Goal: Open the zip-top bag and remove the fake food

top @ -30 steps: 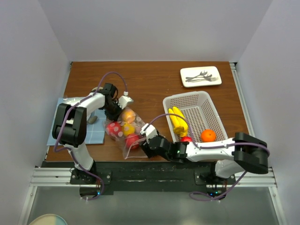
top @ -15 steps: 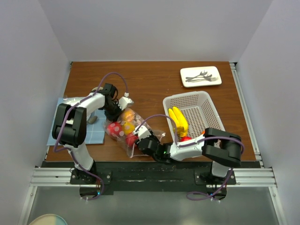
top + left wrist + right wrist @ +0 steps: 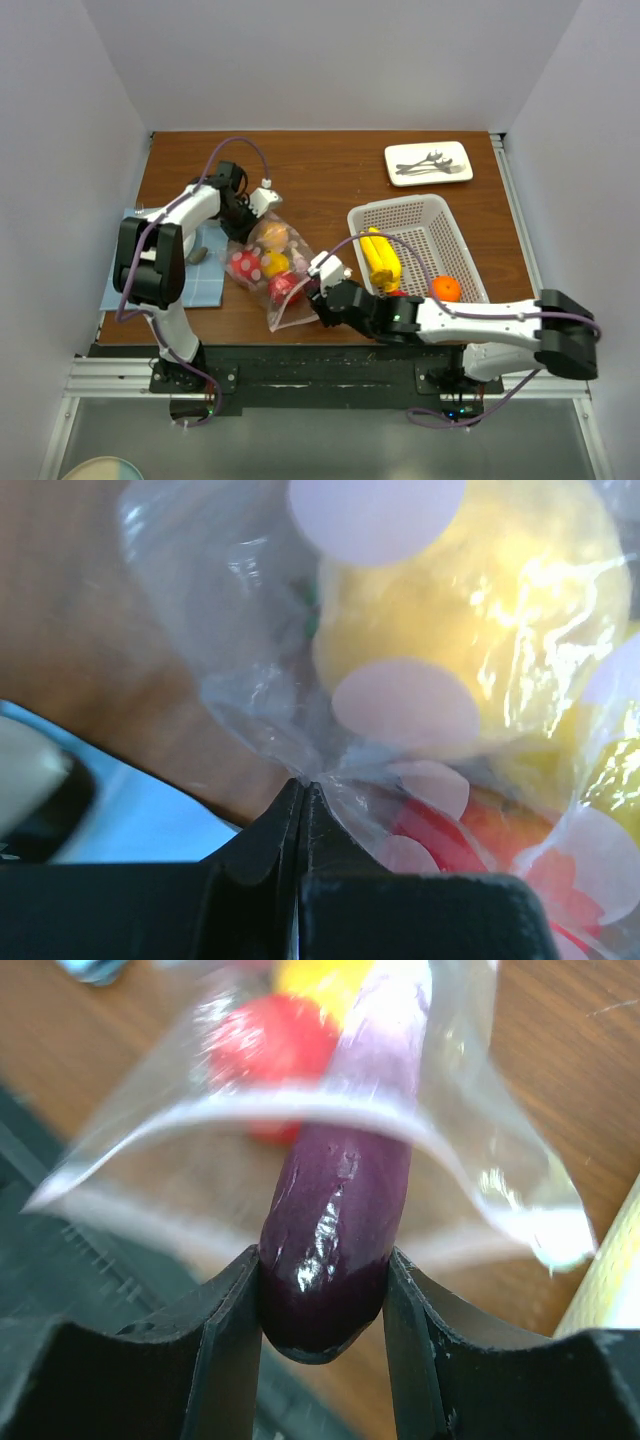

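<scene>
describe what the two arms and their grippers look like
Both arms are white tubular links joined by chunky black joint housings: the left arm and the right arm match. A purple cable loops loosely along each. The left gripper and right gripper have matt black moulded fingers. I can make out no markings.

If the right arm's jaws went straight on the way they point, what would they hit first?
They grip a purple fake eggplant poking out of the zip-top bag. Pushed straight on, they would enter the bag's mouth and probably meet the red fruit, though depth is unclear.
</scene>
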Tool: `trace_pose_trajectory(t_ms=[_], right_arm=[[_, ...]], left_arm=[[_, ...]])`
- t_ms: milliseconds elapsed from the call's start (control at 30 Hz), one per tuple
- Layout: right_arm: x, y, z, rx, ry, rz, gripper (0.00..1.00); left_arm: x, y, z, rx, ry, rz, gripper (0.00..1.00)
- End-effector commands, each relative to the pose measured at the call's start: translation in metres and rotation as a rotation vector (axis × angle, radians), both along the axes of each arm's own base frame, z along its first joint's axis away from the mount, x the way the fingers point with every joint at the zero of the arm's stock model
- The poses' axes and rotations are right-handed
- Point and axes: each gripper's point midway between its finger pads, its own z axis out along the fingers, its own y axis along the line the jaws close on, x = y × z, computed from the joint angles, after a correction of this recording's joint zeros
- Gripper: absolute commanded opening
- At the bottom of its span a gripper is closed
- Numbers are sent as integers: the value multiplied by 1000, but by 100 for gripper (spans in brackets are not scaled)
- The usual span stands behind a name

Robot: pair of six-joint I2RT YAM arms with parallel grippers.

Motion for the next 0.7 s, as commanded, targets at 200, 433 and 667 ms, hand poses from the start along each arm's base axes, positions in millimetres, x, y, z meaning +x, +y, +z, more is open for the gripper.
trace_pose_trajectory(t_ms=[200, 433, 667], right_arm=[[-79, -68, 13, -125, 384, 95, 0], [-36, -148, 76, -143, 194, -299, 0], [10, -224, 123, -215, -130, -728, 1]], left_arm=[[22, 10, -1, 37, -44, 26, 0], [12, 13, 2, 43, -42, 18, 0], [-1, 5, 2, 19, -14, 0, 0]])
